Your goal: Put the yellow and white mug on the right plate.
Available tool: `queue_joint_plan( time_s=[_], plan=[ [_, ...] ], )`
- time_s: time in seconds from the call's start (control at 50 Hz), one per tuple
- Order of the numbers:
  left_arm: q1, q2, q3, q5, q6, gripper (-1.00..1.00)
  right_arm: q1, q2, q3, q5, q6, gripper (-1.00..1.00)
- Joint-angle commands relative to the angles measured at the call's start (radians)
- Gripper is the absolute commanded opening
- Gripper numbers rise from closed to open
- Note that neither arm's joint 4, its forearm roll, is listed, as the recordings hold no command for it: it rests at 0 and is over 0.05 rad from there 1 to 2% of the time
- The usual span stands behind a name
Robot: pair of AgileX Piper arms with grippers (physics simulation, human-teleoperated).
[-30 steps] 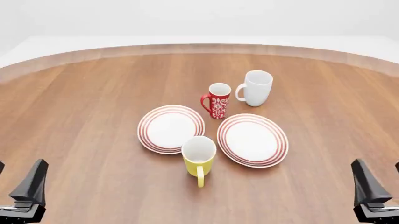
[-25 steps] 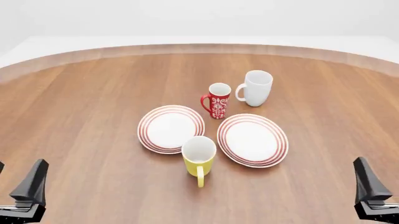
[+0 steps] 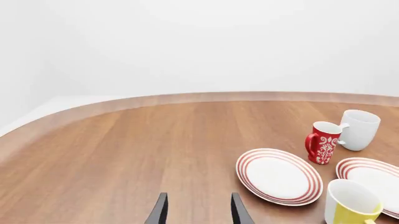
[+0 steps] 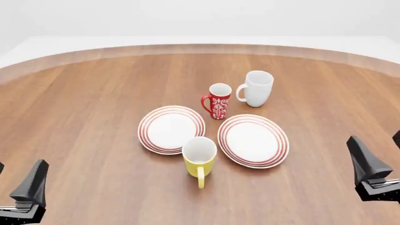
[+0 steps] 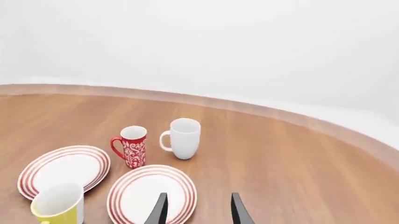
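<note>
A yellow mug [image 4: 199, 158] with a white inside stands upright on a round wooden worktop [image 4: 87, 108], its handle pointing toward the near edge. It sits in the gap between two red-ringed white plates, at their near side, touching or just overlapping the rim of the left plate [image 4: 171, 129]. The right plate [image 4: 253, 140] lies just beside the mug, farther to the right, bare. Beyond the mug, past the gap between the plates, stands a red patterned mug [image 4: 218, 101], and just to the right of that a plain white mug [image 4: 257, 88].

The right tool [image 5: 194, 210] hangs well to the right of the mug, holding nothing, its two dark fingers set apart. The left tool [image 3: 195, 211] sits low, well to the left of the mug, also holding nothing, fingers likewise spread.
</note>
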Motion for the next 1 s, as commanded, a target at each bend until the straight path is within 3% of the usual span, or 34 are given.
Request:
queue_joint_plan(
  time_s=[0.02, 0.08, 0.12, 0.18, 0.28, 0.42, 0.52, 0.54, 0.6, 0.62, 0.68, 0.74, 1.0],
  plan=[
    [0.0, 0.0, 0.0, 0.0, 0.0, 1.0, 0.092, 0.114, -0.152, 0.129, -0.023, 1.0],
    [0.0, 0.0, 0.0, 0.0, 0.0, 1.0, 0.125, 0.15, -0.151, 0.138, -0.034, 1.0],
    [0.0, 0.0, 0.0, 0.0, 0.0, 1.0, 0.114, 0.197, -0.222, 0.201, -0.013, 1.0],
    [0.0, 0.0, 0.0, 0.0, 0.0, 1.0, 0.125, 0.23, -0.256, 0.209, 0.012, 1.0],
    [0.0, 0.0, 0.0, 0.0, 0.0, 1.0, 0.142, 0.239, -0.277, 0.229, -0.028, 1.0],
    [0.0, 0.0, 0.0, 0.0, 0.0, 1.0, 0.173, 0.307, -0.339, 0.282, -0.004, 1.0],
    [0.0, 0.0, 0.0, 0.0, 0.0, 1.0, 0.23, 0.357, -0.427, 0.348, 0.055, 1.0],
    [0.0, 0.0, 0.0, 0.0, 0.0, 1.0, 0.249, 0.417, -0.489, 0.396, 0.105, 1.0],
    [0.0, 0.0, 0.0, 0.0, 0.0, 1.0, 0.257, 0.444, -0.509, 0.411, 0.121, 1.0],
    [0.0, 0.0, 0.0, 0.0, 0.0, 1.0, 0.272, 0.59, -0.644, 0.413, 0.178, 1.0],
    [0.0, 0.0, 0.0, 0.0, 0.0, 1.0, 0.282, 0.638, -0.651, 0.422, 0.161, 1.0],
    [0.0, 0.0, 0.0, 0.0, 0.0, 1.0, 0.302, 0.732, -0.665, 0.441, 0.196, 1.0],
    [0.0, 0.0, 0.0, 0.0, 0.0, 1.0, 0.331, 0.823, -0.725, 0.479, 0.222, 1.0]
  ],
)
